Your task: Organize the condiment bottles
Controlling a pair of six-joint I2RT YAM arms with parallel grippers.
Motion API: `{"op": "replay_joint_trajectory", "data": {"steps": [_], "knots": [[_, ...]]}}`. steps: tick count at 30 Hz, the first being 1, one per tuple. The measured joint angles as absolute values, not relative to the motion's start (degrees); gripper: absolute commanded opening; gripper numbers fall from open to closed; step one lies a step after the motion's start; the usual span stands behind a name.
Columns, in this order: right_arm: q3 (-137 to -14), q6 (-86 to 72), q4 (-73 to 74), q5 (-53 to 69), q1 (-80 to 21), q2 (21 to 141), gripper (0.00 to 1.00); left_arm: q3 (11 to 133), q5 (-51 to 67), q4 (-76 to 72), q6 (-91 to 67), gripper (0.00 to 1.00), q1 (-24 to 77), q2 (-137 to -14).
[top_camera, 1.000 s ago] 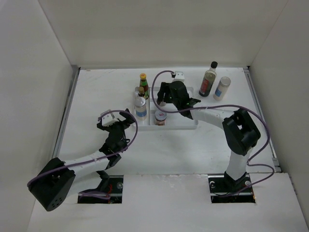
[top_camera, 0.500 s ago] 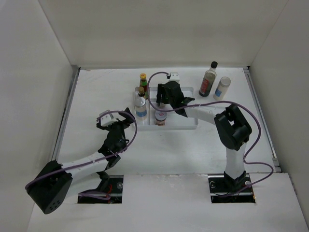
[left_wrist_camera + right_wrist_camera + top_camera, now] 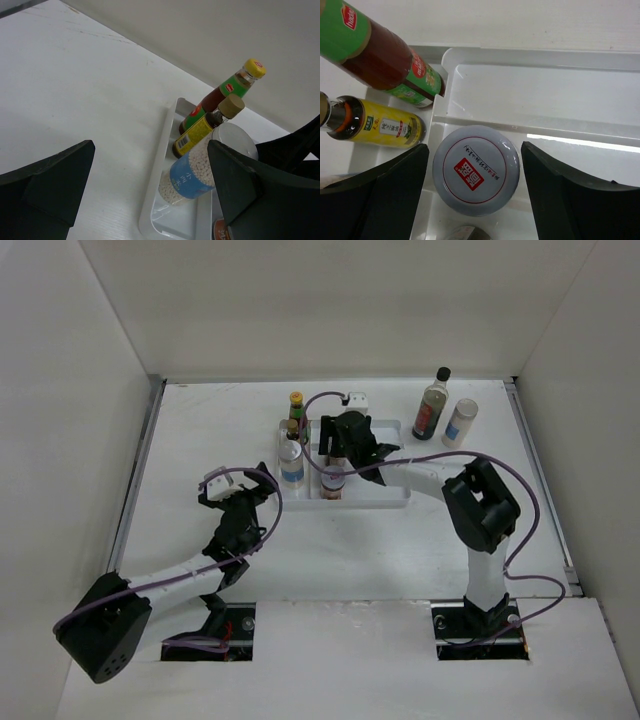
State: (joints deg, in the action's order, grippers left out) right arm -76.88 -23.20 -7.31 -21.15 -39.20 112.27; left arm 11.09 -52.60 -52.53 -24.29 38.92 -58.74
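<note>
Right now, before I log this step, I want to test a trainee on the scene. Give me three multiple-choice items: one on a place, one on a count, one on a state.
1. Where is the round grey-lidded jar with the red mark?
A) in the white divided plastic tray
B) stacked on a bottle's cap
C) lying on its side off the tray

2. How many bottles stand on the table outside the tray?
A) none
B) two
C) four

3. How is the left pincer?
A) shut on a bottle
B) open, holding nothing
C) lying in the tray

Answers:
1 A: the right wrist view shows it upright in a tray compartment.
2 B: the tall black-capped dark glass bottle and the white blue-labelled bottle stand right of the tray.
3 B: it gapes wide, gripping nothing.
</note>
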Motion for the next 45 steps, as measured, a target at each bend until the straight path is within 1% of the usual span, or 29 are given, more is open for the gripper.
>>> {"op": "replay_joint_trajectory", "data": {"steps": [3,8,12,16,19,23,25,30,35,39,42,45], "knots": [[-76.9,-24.3,-6.9,-21.5,-39.2,111.2,0.9,11.1,-52.5,-52.5,-24.5,1.0,38.9,-58.6],[-76.4,-24.3,-5.3,-22.4,-39.0,106.0,0.9,11.1,-52.5,-52.4,-24.5,1.0,39.0,-57.0],[-73.0,-22.6,-4.3,-24.4,-37.5,96.3,0.9,11.1,-52.5,-52.4,-24.5,1.0,39.0,-56.8],[-69.5,-21.1,-4.3,-27.6,-30.7,85.2,0.91,11.1,-52.4,-52.1,-24.5,1.0,38.6,-55.9],[-69.6,-20.4,-4.6,-30.1,-23.0,80.9,0.92,11.1,-52.2,-51.8,-24.6,1.0,38.1,-53.9],[-73.4,-19.6,-4.2,-31.9,-16.6,84.2,0.93,11.1,-51.5,-50.3,-25.4,0.99,35.3,-53.3],[-76.3,-18.7,-3.8,-32.2,-15.8,88.4,0.94,11.1,-50.5,-49.6,-26.0,0.97,33.6,-53.9],[-81.3,-16.1,-2.4,-32.3,-15.7,97.8,0.94,11.0,-47.8,-47.6,-27.5,0.97,31.0,-54.5],[-84.0,-14.5,-1.8,-32.4,-14.5,103.4,0.92,11.0,-44.7,-46.7,-28.8,0.97,30.3,-57.2],[-84.5,-13.3,-2.0,-32.5,-13.5,105.2,0.8,11.0,-43.1,-45.4,-29.4,0.97,30.0,-57.6],[-85.0,-12.1,-2.7,-32.6,-13.1,106.1,0.64,11.0,-42.6,-45.4,-29.8,0.97,29.8,-57.8],[-85.4,-10.3,-4.1,-32.6,-13.1,106.4,0.43,11.0,-41.9,-45.4,-30.1,0.97,29.6,-58.7]]}}
